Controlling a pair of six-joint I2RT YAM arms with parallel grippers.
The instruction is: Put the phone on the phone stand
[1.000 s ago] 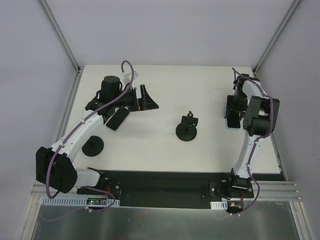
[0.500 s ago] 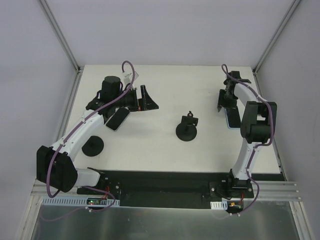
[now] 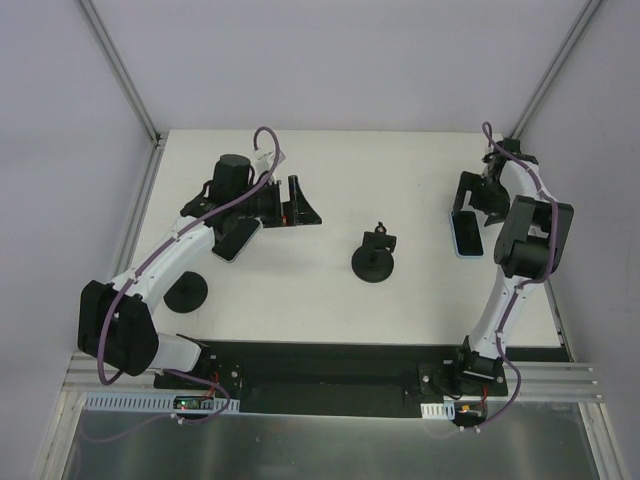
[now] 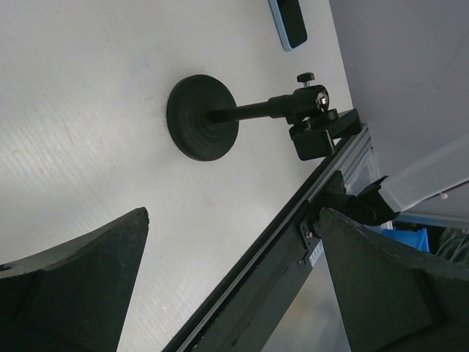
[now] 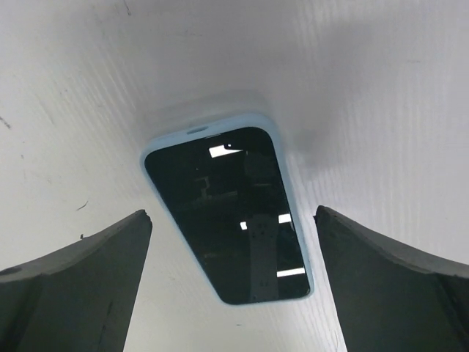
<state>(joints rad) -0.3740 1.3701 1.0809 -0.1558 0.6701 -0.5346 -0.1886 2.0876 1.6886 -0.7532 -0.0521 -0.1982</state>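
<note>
Nudged rightward since the earlier frame, left arm partly overhangs the phone lying flat on the desk, left end effector spread and empty beyond it, phone stand upright mid-desk, then light-blue-cased phone with right end effector reopened wide above, gripping nothing.

White arm links, black joints, purple cables, dark pincer fingers.

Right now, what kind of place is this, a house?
Probably a robot lab test booth, not a house: a left arm and a right arm are bolted to a white table, with plain grey walls around it and a phone stand set out.
</note>
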